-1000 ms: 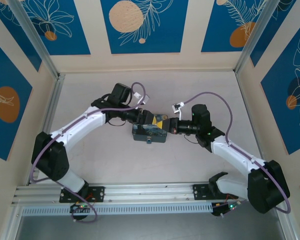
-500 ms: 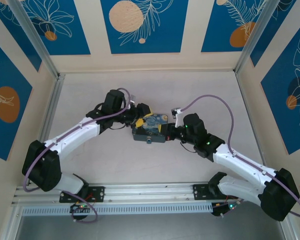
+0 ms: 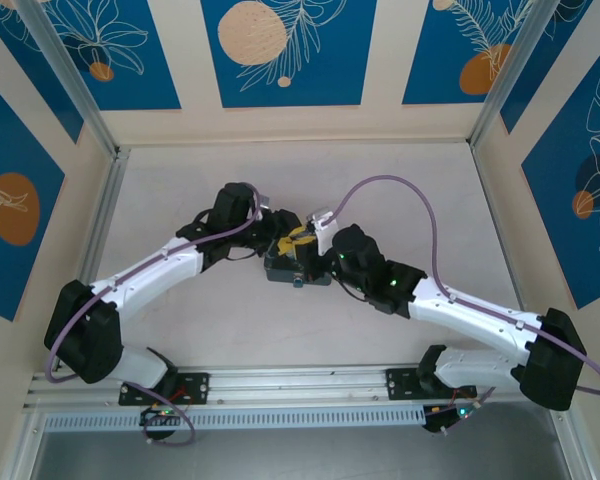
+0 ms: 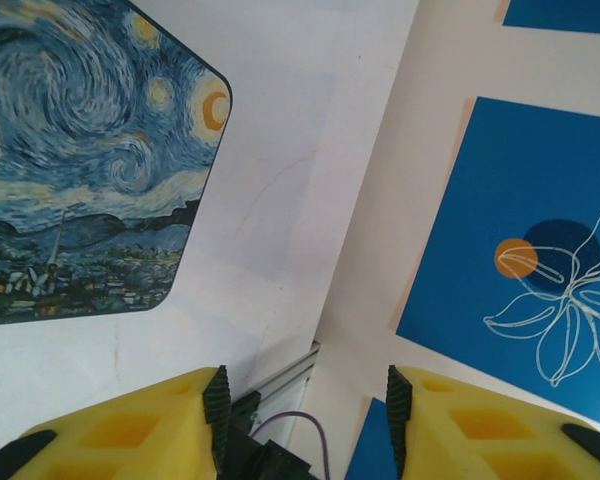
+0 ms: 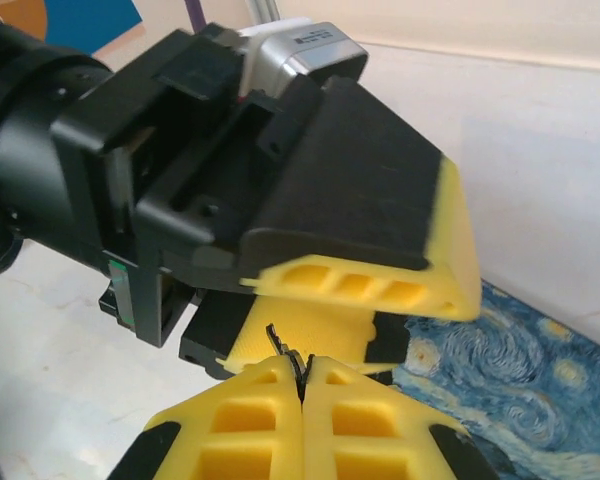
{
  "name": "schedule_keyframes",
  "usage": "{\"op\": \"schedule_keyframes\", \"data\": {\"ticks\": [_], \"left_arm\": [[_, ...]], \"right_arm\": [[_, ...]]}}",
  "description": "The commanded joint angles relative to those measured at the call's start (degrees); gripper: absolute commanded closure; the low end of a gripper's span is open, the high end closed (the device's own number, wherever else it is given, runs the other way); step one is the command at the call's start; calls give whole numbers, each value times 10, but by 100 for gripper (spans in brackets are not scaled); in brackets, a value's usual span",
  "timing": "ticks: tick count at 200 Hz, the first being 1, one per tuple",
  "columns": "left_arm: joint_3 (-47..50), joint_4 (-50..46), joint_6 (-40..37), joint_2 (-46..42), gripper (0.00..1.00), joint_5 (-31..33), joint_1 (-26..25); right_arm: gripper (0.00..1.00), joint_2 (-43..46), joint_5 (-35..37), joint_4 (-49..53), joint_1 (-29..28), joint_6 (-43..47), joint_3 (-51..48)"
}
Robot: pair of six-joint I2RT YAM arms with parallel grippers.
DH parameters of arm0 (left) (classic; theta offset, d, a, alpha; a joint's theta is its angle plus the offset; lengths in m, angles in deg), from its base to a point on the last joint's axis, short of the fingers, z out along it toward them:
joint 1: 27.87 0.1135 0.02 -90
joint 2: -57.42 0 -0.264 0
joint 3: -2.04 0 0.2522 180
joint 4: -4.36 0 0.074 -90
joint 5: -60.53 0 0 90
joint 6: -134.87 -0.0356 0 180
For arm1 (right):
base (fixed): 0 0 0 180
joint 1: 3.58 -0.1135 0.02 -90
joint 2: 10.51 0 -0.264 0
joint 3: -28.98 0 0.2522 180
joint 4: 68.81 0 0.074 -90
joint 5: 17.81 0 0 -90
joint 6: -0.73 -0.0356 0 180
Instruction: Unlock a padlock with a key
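Right end effector [image 5: 302, 372] moved left, pinched shut on key [image 5: 283, 345], left end effector [image 4: 307, 400] half-open, empty

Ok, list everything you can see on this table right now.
Starry Night box: one, blue and yellow print, table centre.
padlock: one, dark, tiny, at the box's near edge.
key: one, thin jagged metal, pinched in the right fingertips.
table: one, pale.
wall panels: several, blue with orange circles, around the table.
cables: two, purple, along the arms.
left gripper: one, yellow-tipped, open and empty, by the box.
right gripper: one, yellow-tipped, shut on the key.
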Motion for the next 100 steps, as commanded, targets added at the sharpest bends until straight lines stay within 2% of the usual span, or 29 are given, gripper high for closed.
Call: {"op": "schedule_keyframes", "data": {"ticks": [1,43,100], "left_arm": [[12,15,14,-4,57,9,-5],[14,10,14,-13,58,9,-6],[18,18,21,-16,68,9,-6]], "right_arm": [[100,-9,93,-17,-22,69,17],[100,-14,162,-54,-34,94,-5],[100,-23,171,-59,-33,92,-11]]}}
